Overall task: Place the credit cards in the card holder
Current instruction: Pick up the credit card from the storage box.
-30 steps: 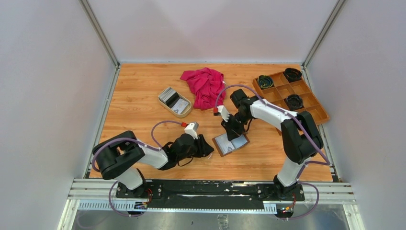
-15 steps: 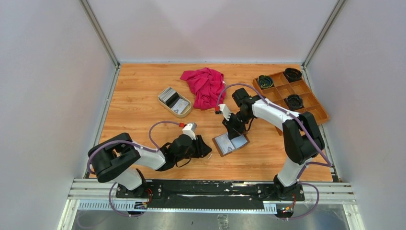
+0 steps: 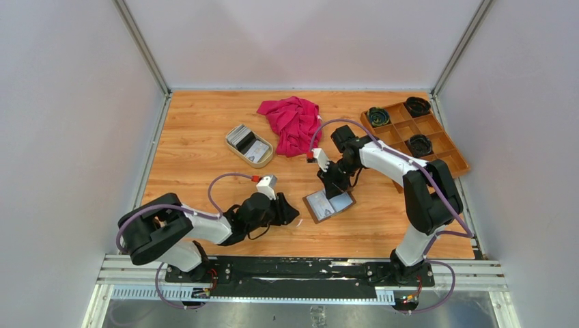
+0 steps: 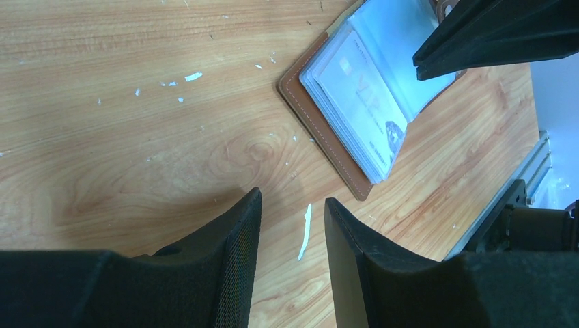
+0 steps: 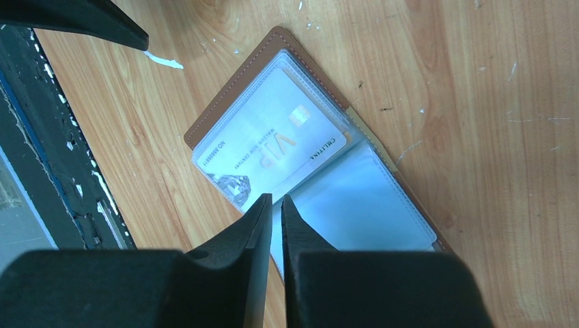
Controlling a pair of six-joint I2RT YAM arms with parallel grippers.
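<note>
The brown card holder (image 3: 329, 203) lies open on the table, its clear sleeves facing up. A white VIP card (image 5: 270, 147) sits inside its left sleeve. The holder also shows in the left wrist view (image 4: 355, 102). My right gripper (image 3: 332, 189) is shut, its fingertips (image 5: 265, 205) just above the holder's middle fold, over the clear sleeves. My left gripper (image 3: 290, 212) is open and empty, low over the bare wood left of the holder (image 4: 292, 198). More credit cards (image 3: 244, 139) lie stacked in a beige oval dish.
The beige dish (image 3: 262, 160) stands at the back left of centre. A red cloth (image 3: 292, 121) lies behind the right arm. A wooden compartment tray (image 3: 416, 133) with dark rolls stands at the right. A white scrap (image 4: 304, 232) lies between my left fingers.
My left arm has drawn slightly back to the left, away from the holder. The right gripper and the holder have stayed in place.
</note>
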